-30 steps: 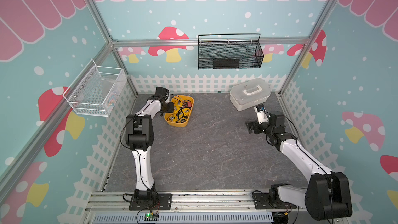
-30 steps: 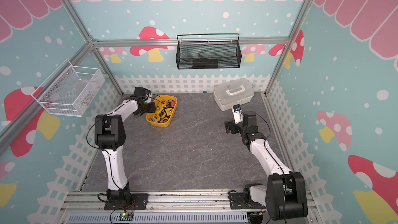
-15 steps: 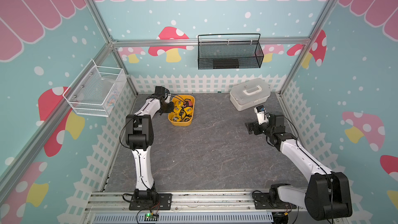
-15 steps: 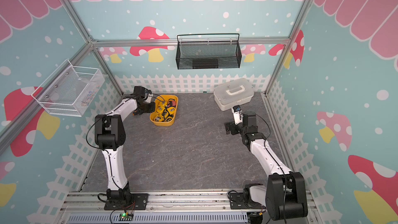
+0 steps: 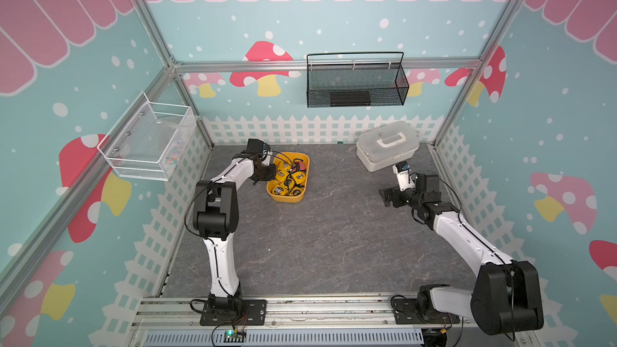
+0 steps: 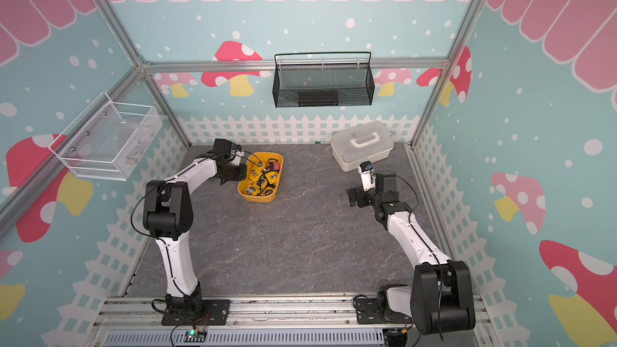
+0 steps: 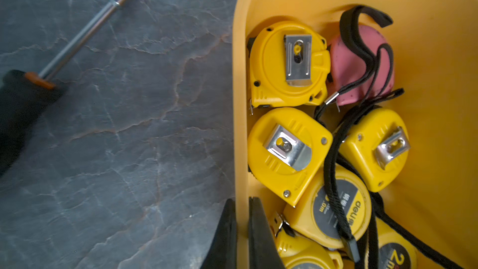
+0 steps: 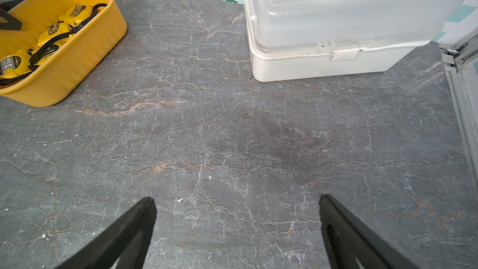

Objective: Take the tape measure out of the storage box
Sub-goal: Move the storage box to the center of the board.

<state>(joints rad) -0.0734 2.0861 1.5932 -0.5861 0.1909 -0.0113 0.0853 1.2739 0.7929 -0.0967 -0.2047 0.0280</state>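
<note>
On the worktop [image 5: 334, 228], the storage box [image 5: 285, 197] sits left of centre in both top views; your left pincer [image 7: 242, 204] is clenched on its side wall, and the right pincer [image 8: 236, 200] hangs released at the right. I judge the box is being moved, so next the left pincer must let go of it. Several are crossed by black straps [image 7: 331, 177], and the lowest are cut off in the left wrist view.

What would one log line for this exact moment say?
left hand: shut on rim of shallow yellow plastic tray | right hand: open, empty | yellow tape measures: in tray, none lifted
</note>
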